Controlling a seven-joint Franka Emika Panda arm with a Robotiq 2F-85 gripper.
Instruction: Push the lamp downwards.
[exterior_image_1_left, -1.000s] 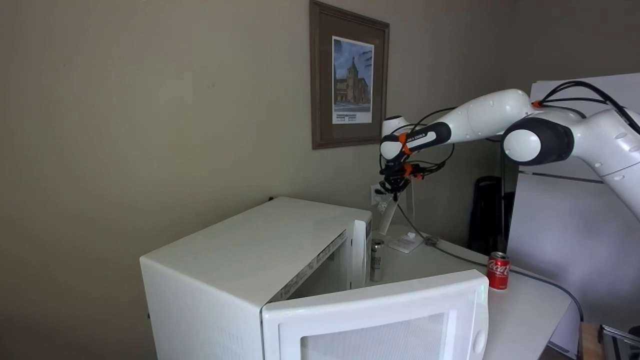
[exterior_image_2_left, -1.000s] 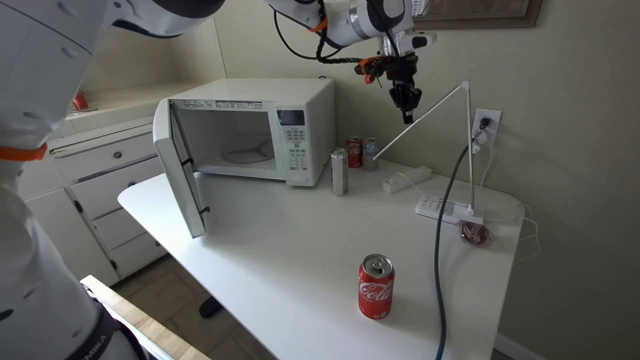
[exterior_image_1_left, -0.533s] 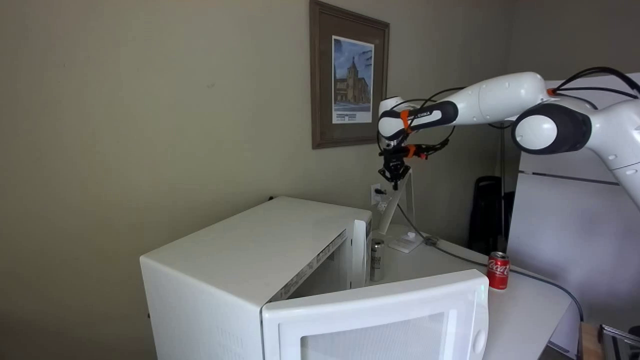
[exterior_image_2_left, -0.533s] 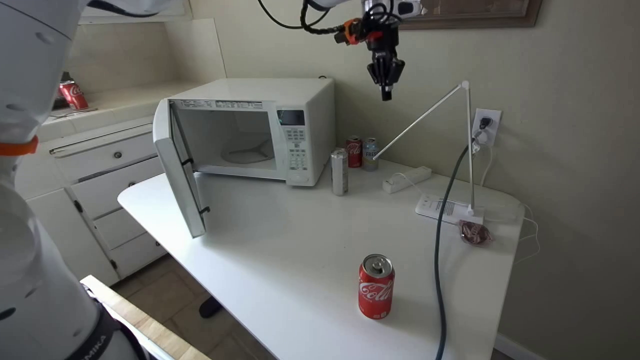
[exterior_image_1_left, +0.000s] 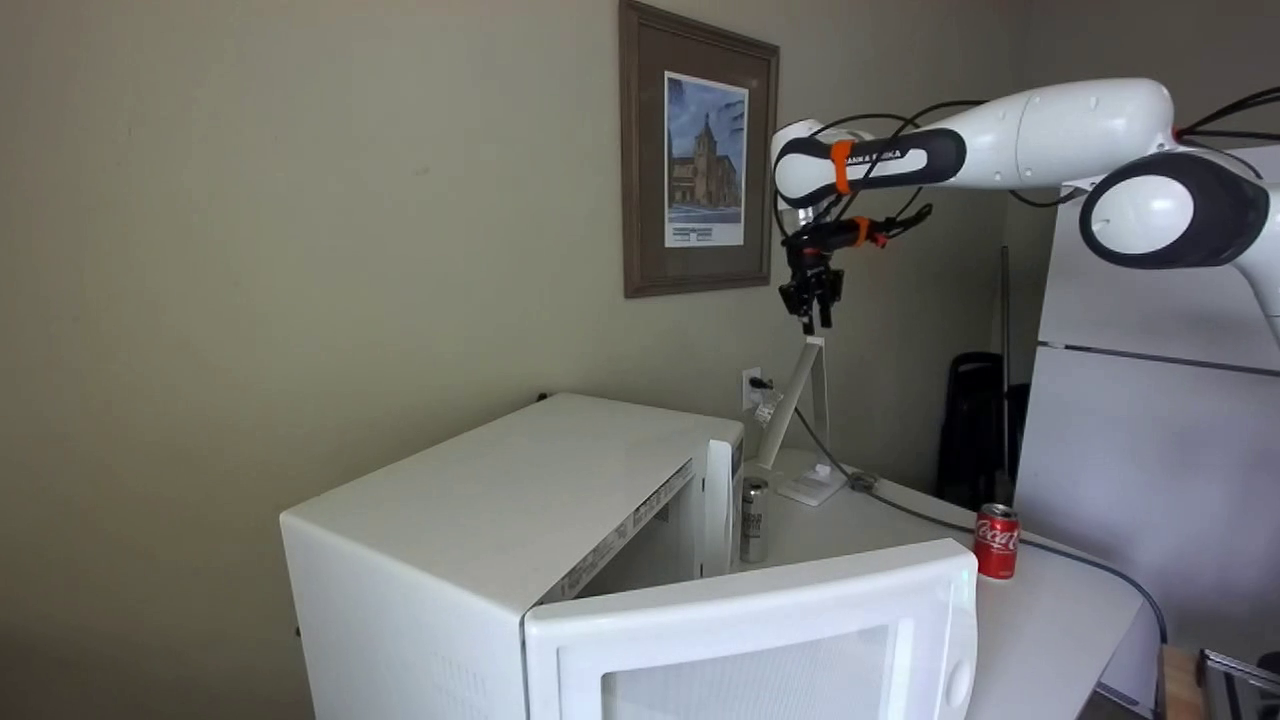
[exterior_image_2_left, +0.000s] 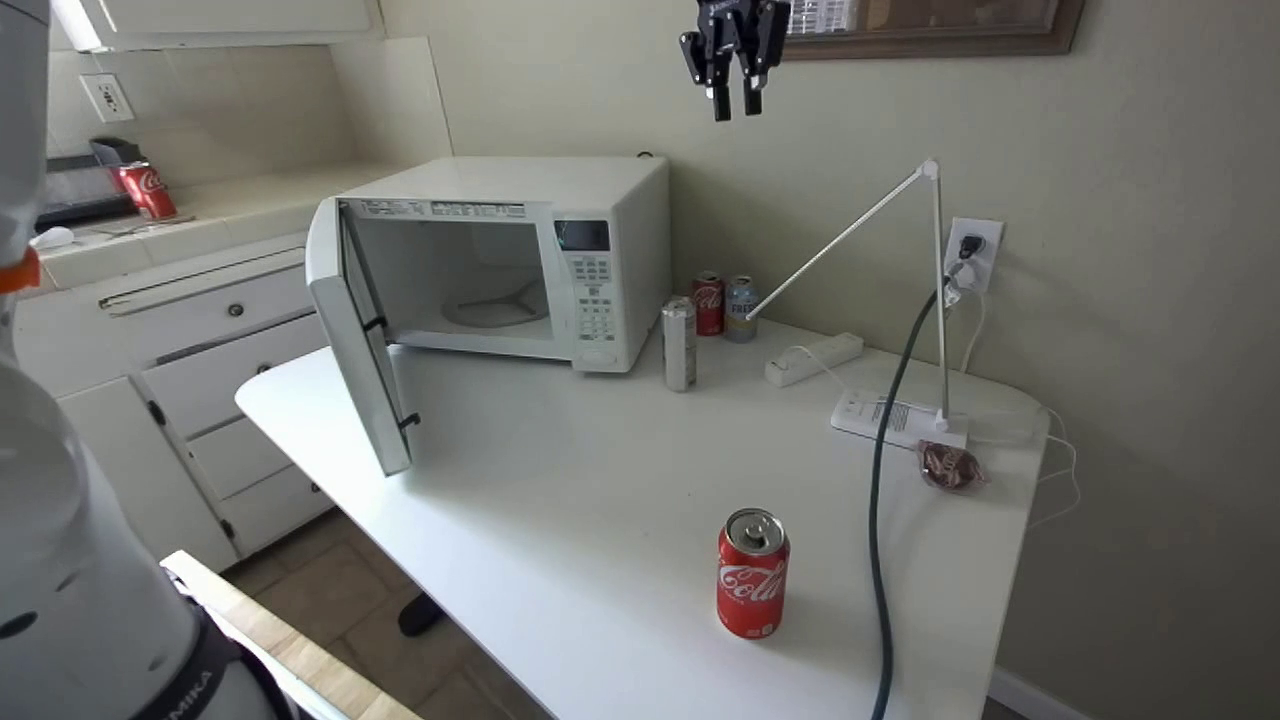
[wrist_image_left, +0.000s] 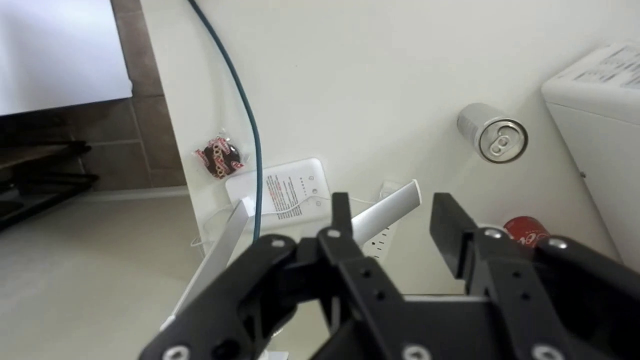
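Tool (exterior_image_2_left: 737, 110) up and away, jaws parted, nothing held; lamp (exterior_image_2_left: 940, 320) unmoved.
Half a second ago the tool hung lower, clenched; since then it has risen and released. In an exterior view the lamp stands on the counter (exterior_image_2_left: 580, 500) at 5 o'clock from the tool, well apart, head (exterior_image_2_left: 836, 244) sloping to 8 o'clock. I'd guess the push is finished, though another press may follow.
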